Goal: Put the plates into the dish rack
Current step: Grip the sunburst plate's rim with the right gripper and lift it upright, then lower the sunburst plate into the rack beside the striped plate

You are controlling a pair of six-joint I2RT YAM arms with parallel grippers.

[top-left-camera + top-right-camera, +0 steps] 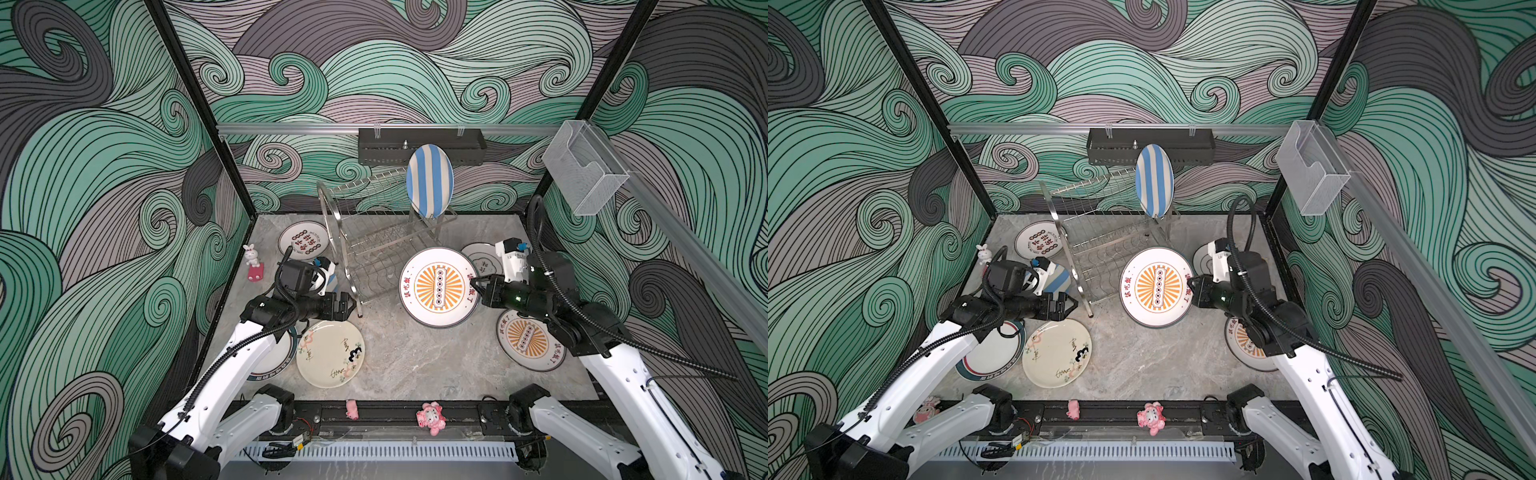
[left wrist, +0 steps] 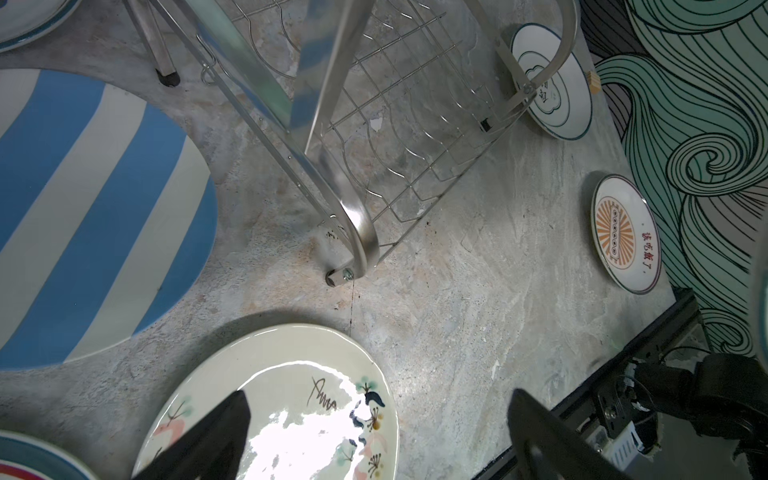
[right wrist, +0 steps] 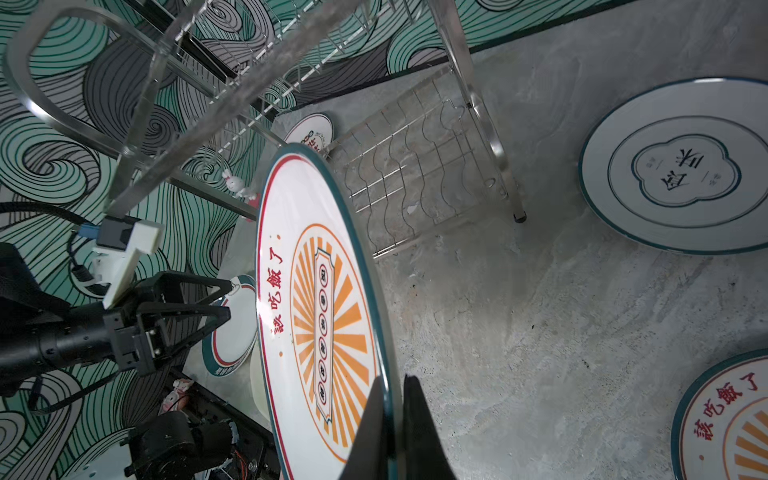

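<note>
My right gripper [image 1: 477, 286] [image 3: 395, 419] is shut on the rim of an orange sunburst plate [image 1: 438, 286] [image 3: 316, 291], holding it tilted above the table beside the dish rack [image 1: 374, 237] [image 3: 415, 166]. A blue-white striped plate [image 1: 430, 180] stands upright in the rack's upper tier. My left gripper [image 1: 349, 305] [image 2: 376, 436] hangs open and empty over the cream plate [image 1: 330, 353] [image 2: 282, 374]. Lying flat on the table are a second striped plate [image 2: 95, 208], a plate with red-black characters [image 1: 303, 240], a cloud plate [image 3: 681, 166], another sunburst plate [image 1: 528, 340] and a teal-rimmed plate [image 1: 992, 353].
A black perforated shelf [image 1: 419, 145] hangs on the back wall behind the rack. A silver-white mesh box [image 1: 586, 166] is fixed to the right rail. A rabbit figurine [image 1: 252, 255] stands at the table's left edge, and pink toys [image 1: 432, 417] sit on the front rail.
</note>
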